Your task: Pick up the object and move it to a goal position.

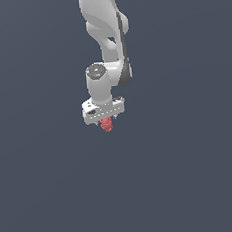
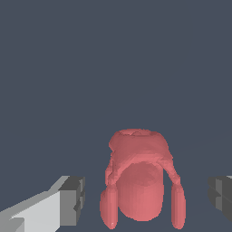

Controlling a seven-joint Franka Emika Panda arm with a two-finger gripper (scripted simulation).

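Wrist view puts the object (image 2: 138,181) in the middle of the gap between the two dark finger pads (image 2: 72,200); it is a small red lumpy thing with a rounded end towards the camera, a flatter cap at its far end, and two thin lobes down its sides; clear grey space shows between each pad and the nearest lobe, so the claw (image 2: 147,199) is spread wide and grips nothing; the fingers straddle the object, which I judge to be the setup for a closing pinch across its narrow body. In the exterior view the object (image 1: 107,124) peeps out red just beneath the white claw (image 1: 105,118), which points straight down from the arm (image 1: 105,33) above; that vertical pose suits a top-down grasp. The flat dark grey worktop (image 1: 194,180) spreads all round with nothing else on it that I can see; whether the object rests on it or the fingertips have reached it, I cannot tell. No goal marker shows in either view; the pick seems not yet made, and the carry to the goal lies ahead.
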